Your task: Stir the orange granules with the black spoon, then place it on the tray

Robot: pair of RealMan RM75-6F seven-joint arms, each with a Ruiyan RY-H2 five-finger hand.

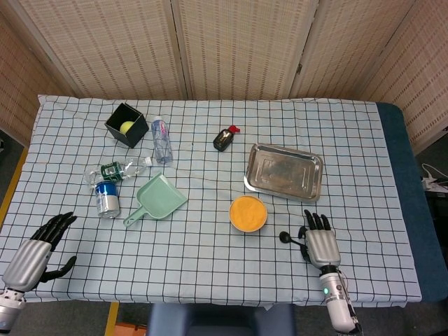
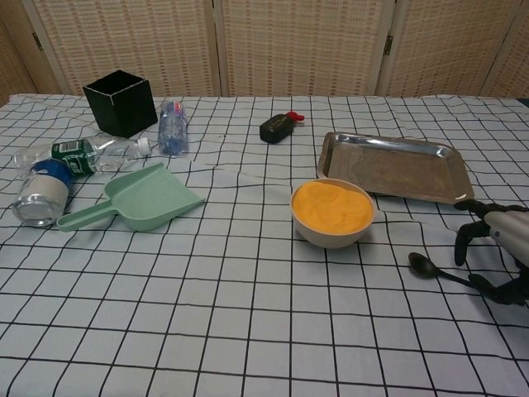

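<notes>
A bowl of orange granules (image 1: 248,213) (image 2: 332,210) stands near the table's middle front. The black spoon (image 1: 287,238) (image 2: 438,270) lies flat on the cloth to the bowl's right, with its head toward the bowl. My right hand (image 1: 320,242) (image 2: 494,248) is down at the spoon's handle, fingers spread and arched, holding nothing. The steel tray (image 1: 283,171) (image 2: 395,167) sits behind the bowl and has nothing in it. My left hand (image 1: 38,248) hovers over the table's front left corner, fingers apart and holding nothing; only the head view shows it.
A green scoop (image 1: 154,199), a can (image 1: 107,198) and two plastic bottles (image 1: 161,139) lie on the left side. A black box (image 1: 127,124) with a yellow ball stands at the back left. A small dark bottle (image 1: 224,138) lies to the left of the tray.
</notes>
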